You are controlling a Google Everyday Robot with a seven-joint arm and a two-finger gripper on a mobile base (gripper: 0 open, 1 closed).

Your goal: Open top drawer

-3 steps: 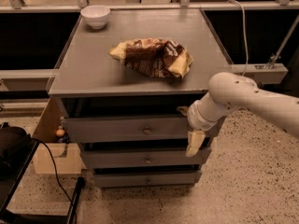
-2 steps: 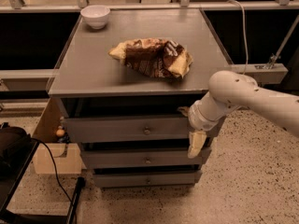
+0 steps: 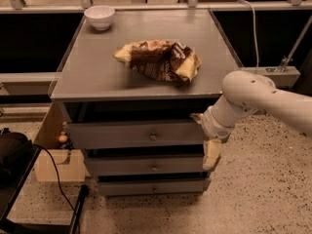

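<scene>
claw hangs at right end of horizontal top drawer

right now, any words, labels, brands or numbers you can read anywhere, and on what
No text here can be read.
Crumpled bag on the cabinet top: brown and yellow print, lettering cannot be made out.
Bowl: plain white, no markings visible.
Top drawer and the two drawers below it: plain grey, no labels.
Gripper, hanging by the right end of the middle drawer: no label visible.
</scene>
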